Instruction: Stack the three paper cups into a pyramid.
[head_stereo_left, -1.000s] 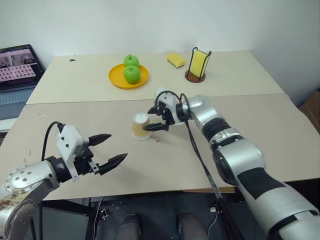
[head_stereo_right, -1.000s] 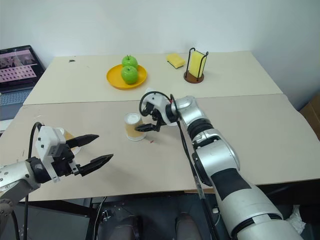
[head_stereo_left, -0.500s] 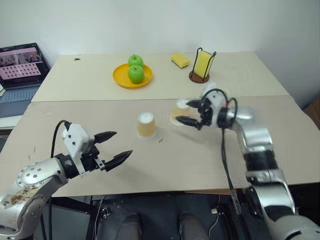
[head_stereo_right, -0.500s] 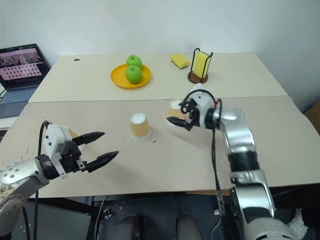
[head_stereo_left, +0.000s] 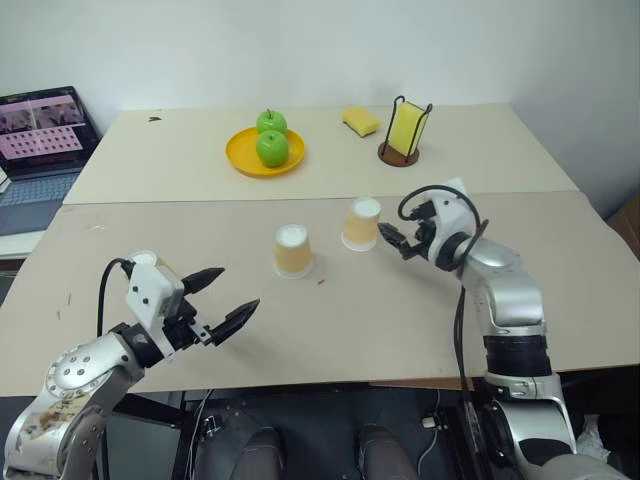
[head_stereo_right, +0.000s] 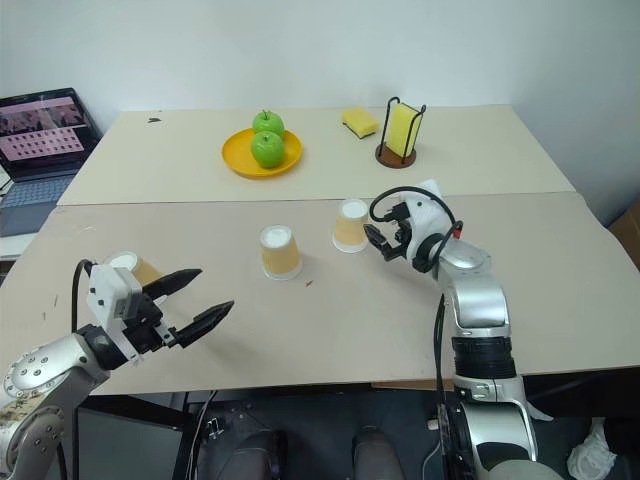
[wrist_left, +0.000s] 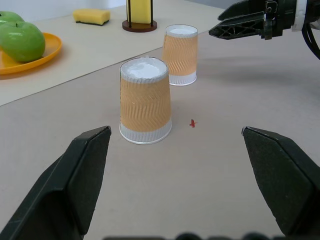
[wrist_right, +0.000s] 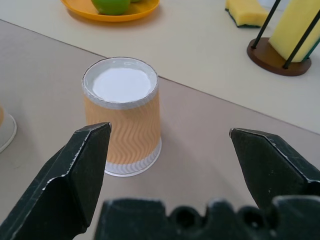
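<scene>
Left eye view: two upturned paper cups near the red mark; left gripper and right gripper both spread wide, empty.

Silver arms, blk fingers, cables

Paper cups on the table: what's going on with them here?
Two paper cups stand upside down and apart on the near table: one in the middle, one beside the right gripper, which is open and holds nothing. A third cup sits by the left gripper, also open and empty. No pyramid is built yet.
</scene>
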